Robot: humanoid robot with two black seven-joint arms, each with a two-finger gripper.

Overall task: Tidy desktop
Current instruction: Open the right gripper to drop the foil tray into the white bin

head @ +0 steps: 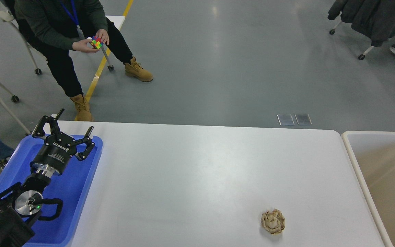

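Desktop (190,178), lg white rect top, rounded corners, smooth, spans most of view

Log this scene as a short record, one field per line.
desktop: white, holds one crumpled brown paper ball near its right front
blue tray: at the left end
left gripper: open, empty, over the tray
right gripper: not in view
beige bin: beside the desktop's right edge
background: seated person holding a colourful cube
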